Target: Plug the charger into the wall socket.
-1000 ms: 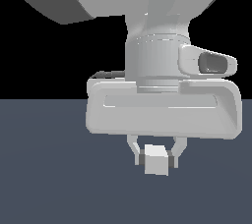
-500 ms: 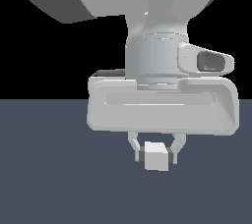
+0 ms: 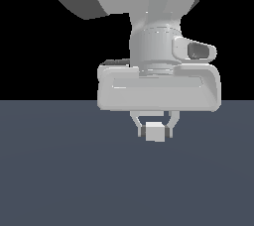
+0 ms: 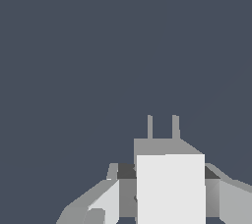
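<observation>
We count one charger (image 3: 155, 133) with two prongs (image 4: 162, 126); our gripper (image 3: 155, 130) hangs downward above the floor (image 3: 59, 170), jaws pinching the charger's sides.

Whitish cube-like charger (image 3: 155, 132), two prongs visible, sits clamped between the hand's (image 3: 155, 130) fingers.

The charger (image 4: 170, 186) sits between the gripper (image 4: 167, 193) fingers (image 4: 106, 203) — two thin prongs jut from it over the dark grey floor (image 4: 98, 46).
</observation>
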Controlling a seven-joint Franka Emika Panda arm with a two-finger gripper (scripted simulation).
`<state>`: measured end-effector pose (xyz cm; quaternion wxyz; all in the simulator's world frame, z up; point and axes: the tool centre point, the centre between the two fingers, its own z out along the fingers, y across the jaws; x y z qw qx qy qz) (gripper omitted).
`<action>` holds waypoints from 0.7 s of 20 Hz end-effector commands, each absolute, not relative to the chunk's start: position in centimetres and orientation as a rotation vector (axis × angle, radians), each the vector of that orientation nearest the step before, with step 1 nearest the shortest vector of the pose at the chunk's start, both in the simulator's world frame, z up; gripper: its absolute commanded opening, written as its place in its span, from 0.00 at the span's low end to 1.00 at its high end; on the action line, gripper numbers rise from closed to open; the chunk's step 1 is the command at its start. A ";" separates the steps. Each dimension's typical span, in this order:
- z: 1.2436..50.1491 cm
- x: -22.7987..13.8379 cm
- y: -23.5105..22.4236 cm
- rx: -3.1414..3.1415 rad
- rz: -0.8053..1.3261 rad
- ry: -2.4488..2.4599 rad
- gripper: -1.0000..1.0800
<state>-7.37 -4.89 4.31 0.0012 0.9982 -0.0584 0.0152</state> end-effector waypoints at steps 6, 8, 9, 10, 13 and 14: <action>7.6 -2.7 -5.4 3.136 0.049 -0.135 0.00; 8.3 -1.7 -5.4 3.137 0.049 -0.125 0.00; 8.5 -1.3 -5.4 3.137 0.049 -0.120 0.00; 8.8 -0.8 -5.5 3.137 0.049 -0.116 0.00; 9.4 0.1 -5.5 3.138 0.049 -0.107 0.00; 9.6 0.4 -5.5 3.138 0.049 -0.104 0.00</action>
